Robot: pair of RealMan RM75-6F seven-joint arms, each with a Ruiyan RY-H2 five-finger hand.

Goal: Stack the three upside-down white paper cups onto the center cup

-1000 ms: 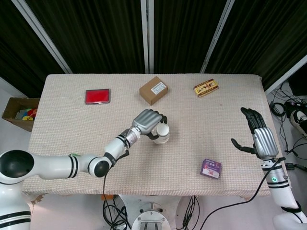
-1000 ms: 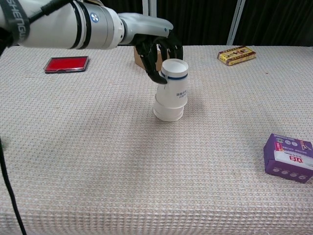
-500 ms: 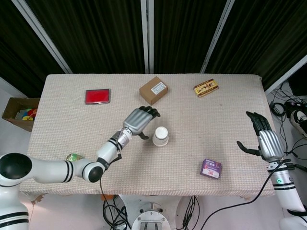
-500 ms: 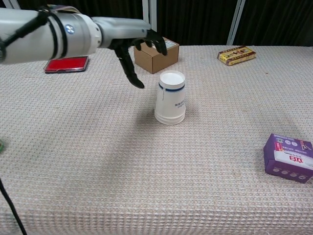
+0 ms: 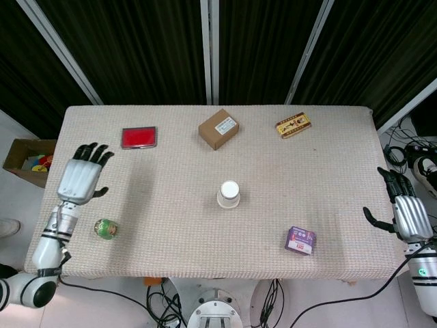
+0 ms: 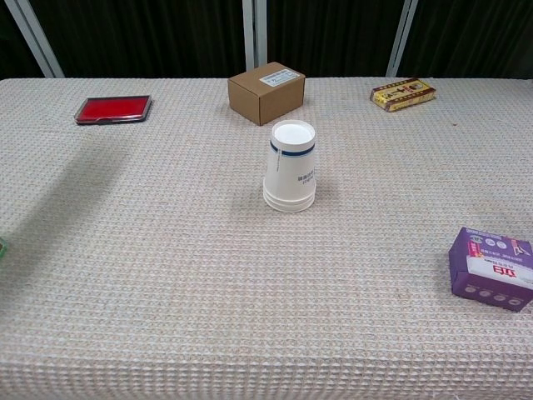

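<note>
The upside-down white paper cups stand nested as one stack (image 5: 229, 194) in the middle of the table; the chest view shows the stack (image 6: 290, 167) upright with layered rims at its base. My left hand (image 5: 82, 182) hovers at the table's left edge, fingers spread, holding nothing. Off the table's right edge, my right hand (image 5: 408, 213) is also spread and empty. Neither hand appears in the chest view. Both are far from the cups.
A brown cardboard box (image 5: 218, 128) sits behind the stack, a red flat case (image 5: 139, 137) at back left, a yellow packet (image 5: 293, 125) at back right. A purple box (image 5: 300, 240) lies front right, a small green object (image 5: 104, 228) front left.
My left hand let go of the top cup, which settled onto the stack, and drew back to the table's left edge. My right hand pulled back to the right.
</note>
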